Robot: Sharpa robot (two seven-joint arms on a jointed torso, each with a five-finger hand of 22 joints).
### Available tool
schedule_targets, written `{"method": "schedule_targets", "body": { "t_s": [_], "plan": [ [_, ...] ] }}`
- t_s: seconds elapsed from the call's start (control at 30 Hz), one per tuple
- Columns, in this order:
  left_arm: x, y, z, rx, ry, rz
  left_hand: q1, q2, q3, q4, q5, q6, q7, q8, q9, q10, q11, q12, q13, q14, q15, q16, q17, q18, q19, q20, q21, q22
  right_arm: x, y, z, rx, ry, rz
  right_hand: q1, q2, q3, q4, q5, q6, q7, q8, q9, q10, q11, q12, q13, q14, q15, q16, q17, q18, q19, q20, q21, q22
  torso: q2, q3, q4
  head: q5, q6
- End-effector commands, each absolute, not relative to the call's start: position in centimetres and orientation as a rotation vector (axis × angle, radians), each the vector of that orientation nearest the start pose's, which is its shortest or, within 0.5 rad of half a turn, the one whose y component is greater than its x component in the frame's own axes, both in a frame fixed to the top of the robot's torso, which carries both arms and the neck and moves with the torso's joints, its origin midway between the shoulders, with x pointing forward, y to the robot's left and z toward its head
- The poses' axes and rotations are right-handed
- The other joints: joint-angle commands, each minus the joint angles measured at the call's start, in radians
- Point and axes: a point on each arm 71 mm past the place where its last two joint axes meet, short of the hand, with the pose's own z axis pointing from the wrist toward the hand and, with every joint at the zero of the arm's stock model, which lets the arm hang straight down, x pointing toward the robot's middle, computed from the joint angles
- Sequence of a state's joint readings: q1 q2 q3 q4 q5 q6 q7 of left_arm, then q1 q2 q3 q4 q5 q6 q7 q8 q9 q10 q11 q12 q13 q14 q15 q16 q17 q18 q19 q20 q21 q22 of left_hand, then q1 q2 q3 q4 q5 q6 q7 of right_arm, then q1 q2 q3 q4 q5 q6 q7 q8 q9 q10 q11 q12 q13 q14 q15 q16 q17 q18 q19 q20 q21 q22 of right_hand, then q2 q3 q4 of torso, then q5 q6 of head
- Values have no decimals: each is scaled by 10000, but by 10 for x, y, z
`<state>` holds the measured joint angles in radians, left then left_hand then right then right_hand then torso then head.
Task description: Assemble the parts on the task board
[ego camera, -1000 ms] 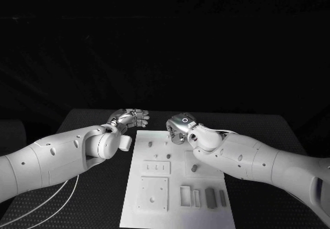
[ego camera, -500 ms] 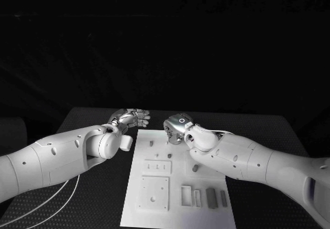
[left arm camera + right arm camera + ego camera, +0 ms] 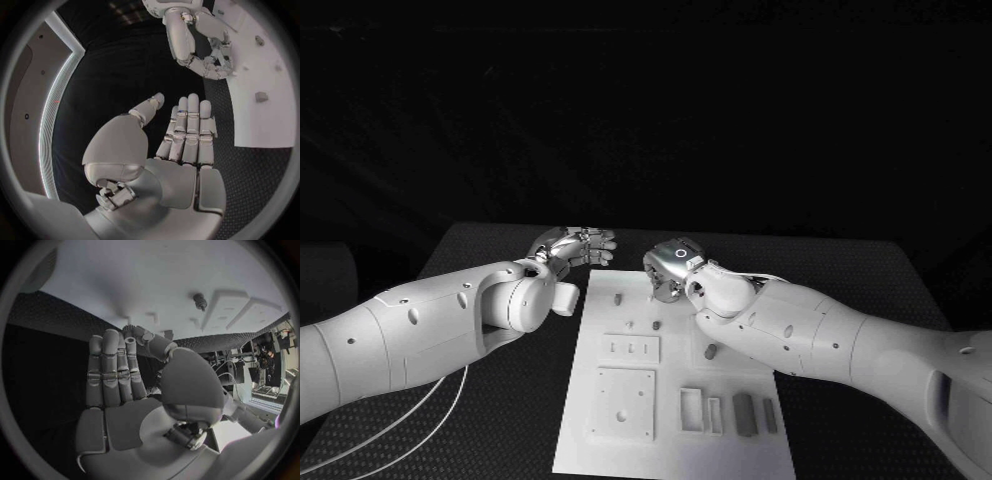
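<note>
The white task board [image 3: 625,448] lies lengthwise in the middle of the black table. Small grey parts [image 3: 711,351] stand on it, and one peg [image 3: 200,301] is close to my right fingers. My right hand [image 3: 672,268] hovers over the board's far end, its fingertips [image 3: 212,67] down at the board's edge. The thumb [image 3: 153,342] lies against the fingers, and whether anything is pinched between them is hidden. My left hand [image 3: 574,246] hangs over bare table just beyond the board's far left corner. Its fingers [image 3: 190,125] are straight, and it holds nothing.
Raised white blocks [image 3: 627,350] and a square plate [image 3: 623,405] sit on the near half of the board, with slotted holders [image 3: 743,413] to their right. White cables [image 3: 401,420] run across the table at the near left.
My right hand has crept a little leftward over the board's far end. My left hand has stayed where it was.
</note>
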<state>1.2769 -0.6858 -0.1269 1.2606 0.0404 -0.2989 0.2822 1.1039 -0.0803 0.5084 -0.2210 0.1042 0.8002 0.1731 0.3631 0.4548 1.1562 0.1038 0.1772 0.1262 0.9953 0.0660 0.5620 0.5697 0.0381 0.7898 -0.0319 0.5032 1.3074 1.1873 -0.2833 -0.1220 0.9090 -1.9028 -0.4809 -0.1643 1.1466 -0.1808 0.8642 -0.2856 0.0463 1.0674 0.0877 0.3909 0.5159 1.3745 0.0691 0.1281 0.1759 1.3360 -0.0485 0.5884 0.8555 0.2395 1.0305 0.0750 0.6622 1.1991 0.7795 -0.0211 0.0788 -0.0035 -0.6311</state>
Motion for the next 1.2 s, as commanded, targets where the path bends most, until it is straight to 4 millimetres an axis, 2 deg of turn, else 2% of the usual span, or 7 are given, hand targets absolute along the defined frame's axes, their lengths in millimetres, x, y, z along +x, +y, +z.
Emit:
{"method": "schedule_targets", "body": {
  "t_s": [0.03,0.53,0.6,0.8,0.93,0.97,1.2],
  "plan": [
    [540,209,-189,-11712,14804,-13839,-81,-22,18,-39,-23,-42,-42,-32,-15,-34,-29,-46,-5,-48,23,-25,12,132,-47,-4,60,226,552,-70,-231,-5564,14106,3475,36,-17,68,-15,23,32,6,-14,12,447,-418,24,760,-140,-157,51,-9,223,-8,-28,65,20,11,-6,-12,-2,8],
    [540,209,-189,-11712,14803,-13834,-86,-24,27,-44,-23,-45,-31,-34,-17,-31,-25,-52,-3,-46,22,-27,18,133,-49,-4,71,225,553,-67,-233,-5468,14285,3667,-11,-18,137,-19,23,-69,51,-101,21,332,-366,-75,786,-213,-110,42,-72,223,-119,-4,83,82,20,-21,-15,33,-36],
    [540,209,-189,-11711,14807,-13839,-87,-24,28,-44,-23,-46,-31,-35,-18,-31,-25,-52,-3,-45,22,-27,18,133,-49,-4,73,225,553,-67,-234,-5370,14348,3738,-42,-57,158,-13,23,-226,114,-200,0,163,-293,-185,771,-290,-61,-15,-142,222,-211,28,65,101,24,-13,-20,46,-28],
    [540,209,-189,-11711,14802,-13834,-89,-27,31,-46,-23,-48,-28,-36,-18,-31,-24,-55,-2,-46,23,-28,20,134,-51,-3,76,224,555,-71,-234,-5051,14448,3899,-50,-441,13,-7,21,-1483,664,-911,-270,-1406,230,-686,407,-371,301,-33,-302,223,-407,102,75,198,29,-18,-29,79,-24],
    [541,210,-189,-11733,14793,-13785,-89,-27,32,-47,-23,-48,-28,-36,-18,-31,-23,-55,-2,-46,23,-28,21,134,-51,-3,77,224,555,-72,-234,-5036,14468,3887,-44,-480,-3,-7,23,-1565,692,-955,-291,-1538,263,-689,365,-370,330,-26,-308,223,-415,107,77,204,26,-18,-30,53,-19],
    [541,210,-189,-11731,14792,-13785,-97,-33,32,-47,-24,-63,-8,-45,-23,-41,-7,-64,-4,-44,23,-29,24,134,-53,-3,81,223,555,-73,-234,-5032,14466,3888,-27,-714,21,21,21,-1870,753,-1124,-372,-2148,430,-639,181,-395,454,-31,-334,220,-466,127,51,201,28,-15,-30,40,-17],
    [541,212,-189,-11745,14763,-13745,-97,-42,41,-55,-23,-80,14,-55,-28,-49,9,-74,-6,-46,23,-32,28,136,-57,-4,89,222,554,-76,-233,-4924,14326,3970,-21,-804,60,54,35,-1931,782,-1145,-402,-2281,462,-642,68,-400,513,1,-374,223,-486,169,54,218,32,-10,-42,51,-10]
  ]
}}
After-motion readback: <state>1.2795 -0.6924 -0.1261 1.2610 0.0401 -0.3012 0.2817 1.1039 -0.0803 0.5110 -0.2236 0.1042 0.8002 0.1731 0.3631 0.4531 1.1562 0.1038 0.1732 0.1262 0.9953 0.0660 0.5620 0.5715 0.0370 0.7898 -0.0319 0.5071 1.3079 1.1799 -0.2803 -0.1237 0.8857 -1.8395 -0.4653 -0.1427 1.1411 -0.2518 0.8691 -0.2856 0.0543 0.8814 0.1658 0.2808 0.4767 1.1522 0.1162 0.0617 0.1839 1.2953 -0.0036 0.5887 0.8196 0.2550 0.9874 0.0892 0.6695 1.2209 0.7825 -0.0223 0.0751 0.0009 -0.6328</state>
